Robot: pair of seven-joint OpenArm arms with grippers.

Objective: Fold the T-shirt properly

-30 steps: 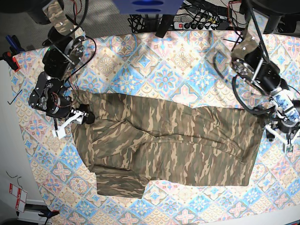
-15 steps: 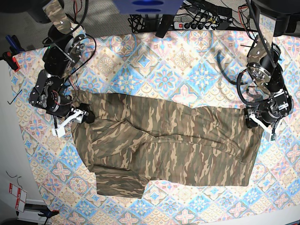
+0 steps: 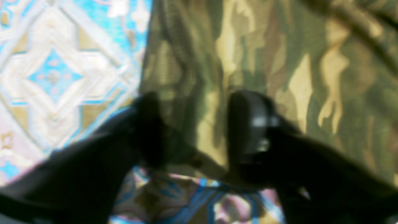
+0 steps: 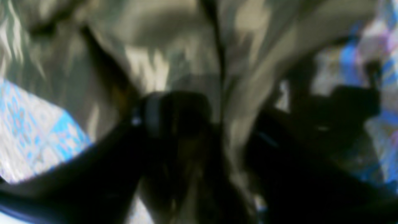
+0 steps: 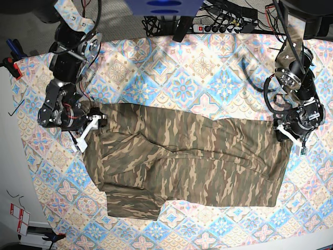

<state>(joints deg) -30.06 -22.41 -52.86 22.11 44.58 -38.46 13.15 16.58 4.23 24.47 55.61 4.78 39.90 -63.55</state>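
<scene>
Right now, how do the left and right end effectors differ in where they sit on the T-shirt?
The left end effector sits at a corner of the T-shirt, open, one finger over the tablecloth; the right end effector sits at the opposite end, surrounded by bunched cloth. Both are low at the far edge.

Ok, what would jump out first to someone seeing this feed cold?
The camouflage T-shirt, spread wide across the middle of the pastel patterned tablecloth. Next, the two arms at its ends: the right gripper on its upper left corner, the left gripper at its right edge, jaws apart around the cloth.
</scene>
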